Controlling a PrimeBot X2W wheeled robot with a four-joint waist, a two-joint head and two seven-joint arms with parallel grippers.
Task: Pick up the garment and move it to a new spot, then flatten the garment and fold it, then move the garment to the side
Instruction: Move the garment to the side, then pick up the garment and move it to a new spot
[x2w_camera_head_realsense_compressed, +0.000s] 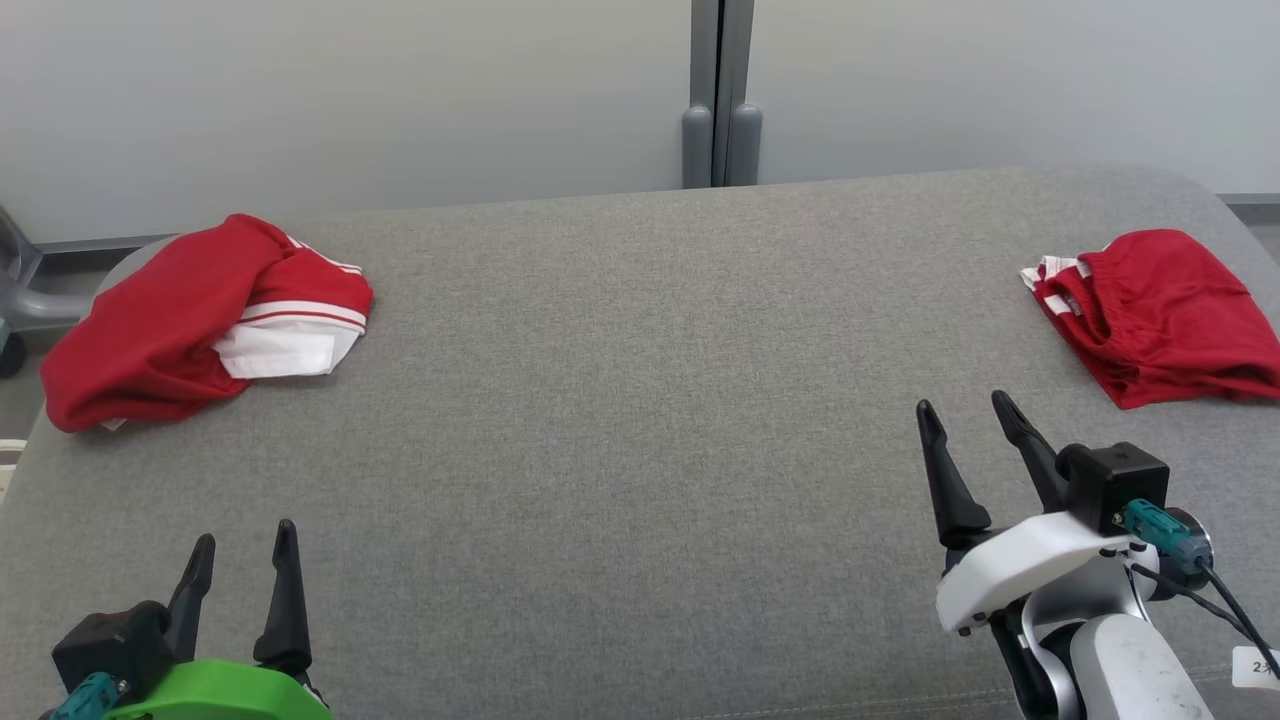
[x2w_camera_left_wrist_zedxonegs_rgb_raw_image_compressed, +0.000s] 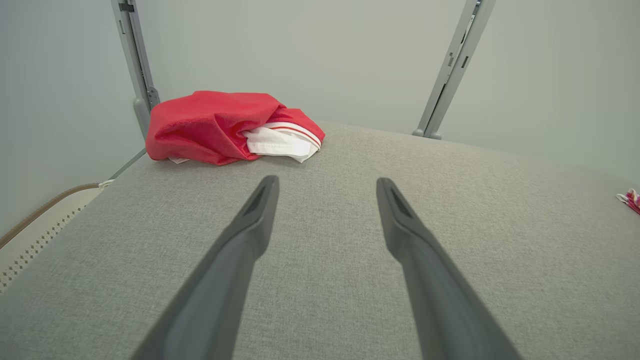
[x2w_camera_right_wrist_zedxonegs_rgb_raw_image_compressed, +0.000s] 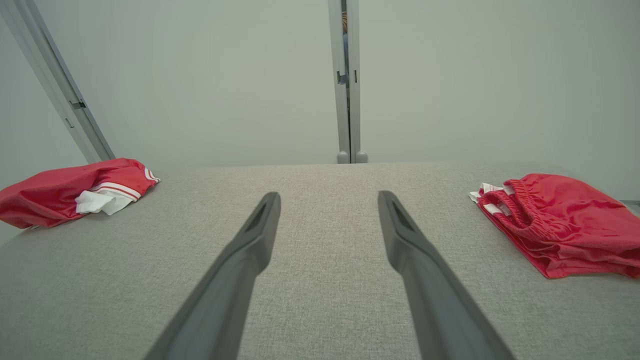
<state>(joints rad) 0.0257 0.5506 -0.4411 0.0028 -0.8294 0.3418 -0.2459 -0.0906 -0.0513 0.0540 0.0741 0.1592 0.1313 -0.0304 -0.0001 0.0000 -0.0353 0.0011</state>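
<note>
Two red garments lie on the grey padded table (x2w_camera_head_realsense_compressed: 640, 400). A crumpled red garment (x2w_camera_head_realsense_compressed: 190, 320) with white trim rests at the far left; it appears as the red heap (x2w_camera_left_wrist_zedxonegs_rgb_raw_image_compressed: 225, 127) ahead-left of my left fingers and as a low red heap (x2w_camera_right_wrist_zedxonegs_rgb_raw_image_compressed: 70, 192) in the right wrist view. A folded red garment (x2w_camera_head_realsense_compressed: 1165, 315) with an elastic waistband sits at the far right, also seen as the red fold (x2w_camera_right_wrist_zedxonegs_rgb_raw_image_compressed: 560, 222). My left gripper (x2w_camera_head_realsense_compressed: 245, 550) is open at the lower left, well short of the crumpled piece. My right gripper (x2w_camera_head_realsense_compressed: 970, 415) is open, left of and nearer than the folded piece.
A grey post (x2w_camera_head_realsense_compressed: 720, 95) rises behind the table's far edge against a pale wall. The base of a wheeled stand (x2w_camera_head_realsense_compressed: 15, 300) shows off the table's left side. Bare grey fabric lies between the two garments.
</note>
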